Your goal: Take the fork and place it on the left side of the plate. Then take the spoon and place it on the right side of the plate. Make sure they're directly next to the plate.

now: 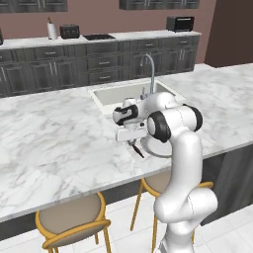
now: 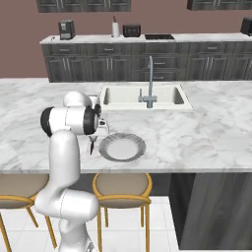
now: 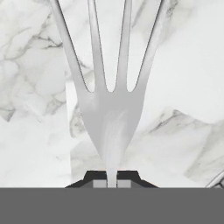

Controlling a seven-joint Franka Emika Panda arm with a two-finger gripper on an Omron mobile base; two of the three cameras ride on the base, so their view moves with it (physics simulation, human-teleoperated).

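In the right base view the plate (image 2: 122,147) lies on the counter (image 2: 197,138) at the centre of the frame, near the front edge. The fork (image 2: 92,145) is just left of it — held between the tips of the gripper (image 2: 93,140), its handle pointing to the front edge. The sink (image 2: 142,95) lies behind the plate, above centre — the faucet (image 2: 150,81) stands at its middle. Two stools (image 2: 121,189) stand below the counter edge.

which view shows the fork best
The hand view: the fork fills the frame, its silver tines fanning up from the shut gripper over the marble counter. In both base views only its dark handle pokes out below the hand, left of the plate.
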